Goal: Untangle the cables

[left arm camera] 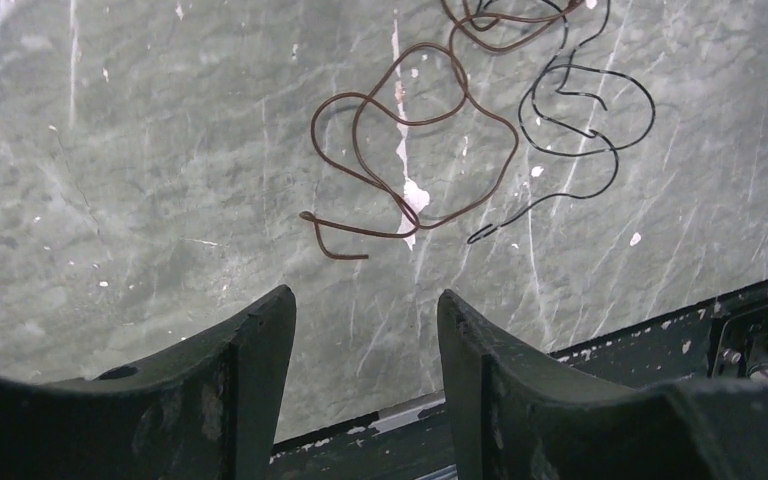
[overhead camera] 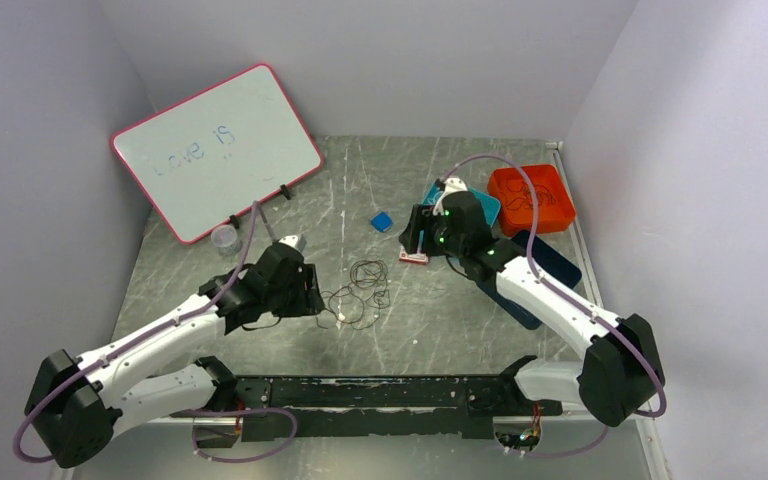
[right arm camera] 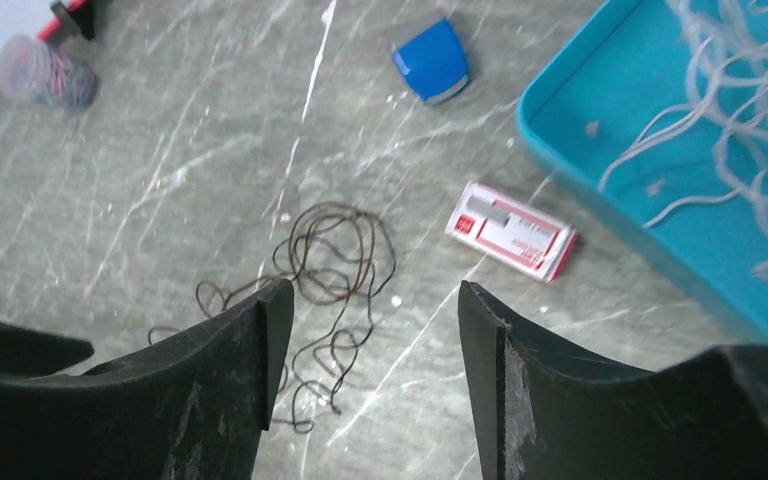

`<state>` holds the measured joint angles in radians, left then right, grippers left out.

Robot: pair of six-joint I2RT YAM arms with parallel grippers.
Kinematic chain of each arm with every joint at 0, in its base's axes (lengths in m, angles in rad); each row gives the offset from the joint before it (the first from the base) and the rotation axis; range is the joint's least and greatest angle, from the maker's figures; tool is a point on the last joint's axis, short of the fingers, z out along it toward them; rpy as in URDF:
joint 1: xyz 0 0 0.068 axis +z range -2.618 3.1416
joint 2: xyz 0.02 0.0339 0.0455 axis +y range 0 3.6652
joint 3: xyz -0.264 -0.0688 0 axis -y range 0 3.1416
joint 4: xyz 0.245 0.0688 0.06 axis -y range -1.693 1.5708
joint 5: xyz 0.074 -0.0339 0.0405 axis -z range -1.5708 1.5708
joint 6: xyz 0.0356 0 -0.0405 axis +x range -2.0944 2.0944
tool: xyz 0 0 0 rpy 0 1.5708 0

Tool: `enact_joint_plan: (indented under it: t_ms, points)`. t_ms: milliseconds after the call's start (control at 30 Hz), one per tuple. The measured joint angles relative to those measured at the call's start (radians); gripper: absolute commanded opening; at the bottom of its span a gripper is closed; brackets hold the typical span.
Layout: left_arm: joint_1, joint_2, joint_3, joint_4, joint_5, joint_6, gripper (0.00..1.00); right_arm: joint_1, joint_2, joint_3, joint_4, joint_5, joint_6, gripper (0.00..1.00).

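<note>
The cables (overhead camera: 358,292) lie in loose thin loops mid-table: a brown wire (left arm camera: 410,150) and a black wire (left arm camera: 585,130) side by side, touching at the top of the left wrist view. They also show in the right wrist view (right arm camera: 330,270). My left gripper (overhead camera: 312,300) is open and empty, just left of the loops; its fingertips (left arm camera: 270,310) sit short of the brown wire's free end. My right gripper (overhead camera: 418,238) is open and empty, above the table right of the cables. White wires (right arm camera: 730,110) lie in a teal tray (right arm camera: 580,150).
A whiteboard (overhead camera: 215,145) leans at the back left with a small clear cup (overhead camera: 223,238) in front. A blue block (overhead camera: 381,221), a red-and-white card (right arm camera: 510,230), an orange bin (overhead camera: 532,198) and a dark tray (overhead camera: 550,265) sit at the right. A black rail (overhead camera: 380,392) runs along the near edge.
</note>
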<state>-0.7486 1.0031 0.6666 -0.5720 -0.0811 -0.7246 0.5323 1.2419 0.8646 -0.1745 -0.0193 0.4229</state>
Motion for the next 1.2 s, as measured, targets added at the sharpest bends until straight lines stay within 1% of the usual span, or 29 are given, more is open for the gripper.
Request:
enact_joint_plan:
  t_ms: [133,267,467,667,867,967,1133,1200]
  points:
    - [0.0,-0.022,-0.064,0.061,-0.017,-0.085,0.61,0.062,-0.001,-0.032,0.001,0.035,0.031,0.65]
    - [0.0,-0.021,-0.103,0.138,-0.027,-0.156,0.61,0.075,-0.001,-0.036,0.003,0.058,0.045,0.65]
    - [-0.009,0.042,-0.106,0.224,-0.037,-0.251,0.58,0.078,-0.009,-0.036,0.002,0.098,0.045,0.65]
    - [-0.037,0.089,-0.127,0.28,-0.045,-0.309,0.57,0.078,-0.037,-0.037,0.003,0.117,0.045,0.65]
    - [-0.041,0.14,-0.127,0.298,-0.054,-0.328,0.55,0.078,-0.037,-0.042,0.002,0.118,0.046,0.65]
    - [-0.041,0.149,-0.127,0.301,-0.07,-0.331,0.49,0.079,-0.039,-0.042,0.003,0.118,0.048,0.65]
    - [-0.041,0.18,-0.126,0.311,-0.111,-0.32,0.32,0.079,-0.042,-0.042,0.002,0.118,0.048,0.65]
    - [-0.041,0.201,-0.124,0.311,-0.125,-0.308,0.23,0.079,-0.043,-0.042,0.001,0.118,0.048,0.65]
